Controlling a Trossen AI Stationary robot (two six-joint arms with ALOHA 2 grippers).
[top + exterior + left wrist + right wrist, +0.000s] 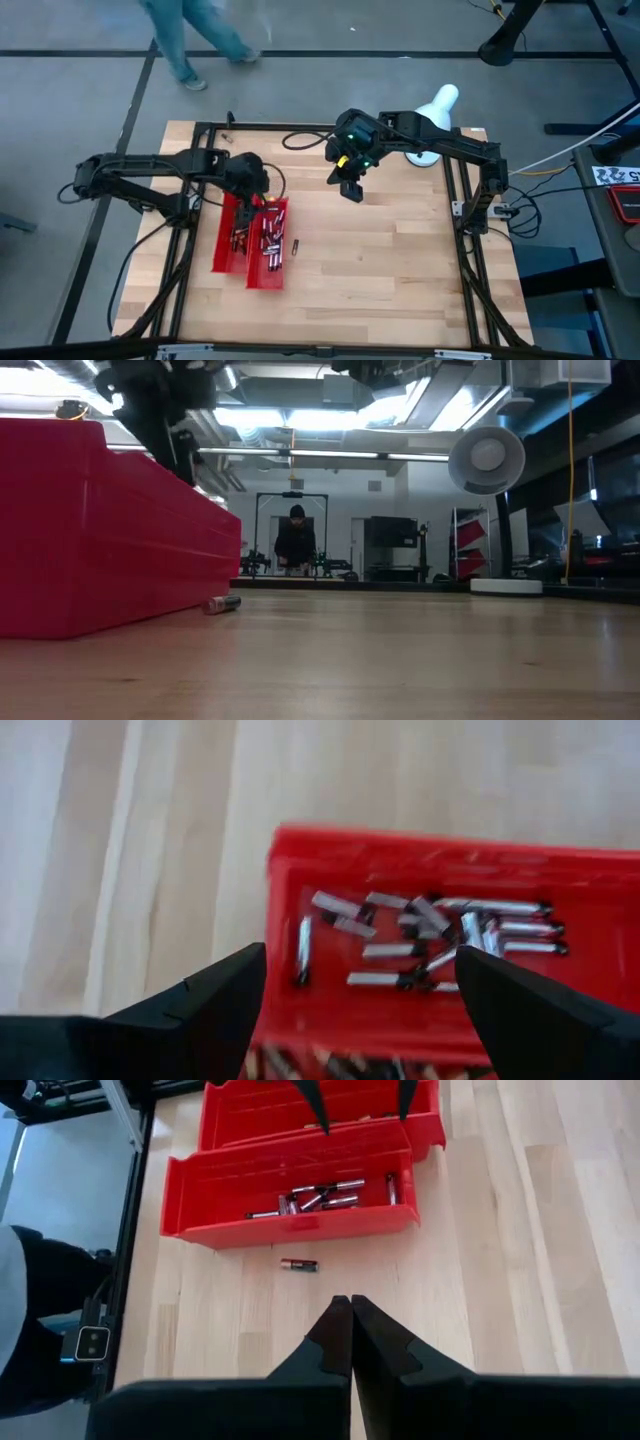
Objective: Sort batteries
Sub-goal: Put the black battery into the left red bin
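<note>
Two red trays lie side by side on the wooden table: one (272, 268) holds several silvery batteries (400, 950), the other (228, 250) holds darker ones. One loose battery (299, 1265) lies on the table beside the first tray, also seen in the low view (222, 603). My left gripper (360, 965) hangs open above the trays' far end (255, 200) with nothing between its fingers. My right gripper (350, 1305) is shut and empty, raised over the table's middle (350, 190), right of the trays.
A white round-based device (432, 115) stands at the table's far right. A black frame (470, 200) runs along the table's sides. A person (190, 40) walks on the floor beyond the far edge. Bare wood (400, 270) spreads right of the trays.
</note>
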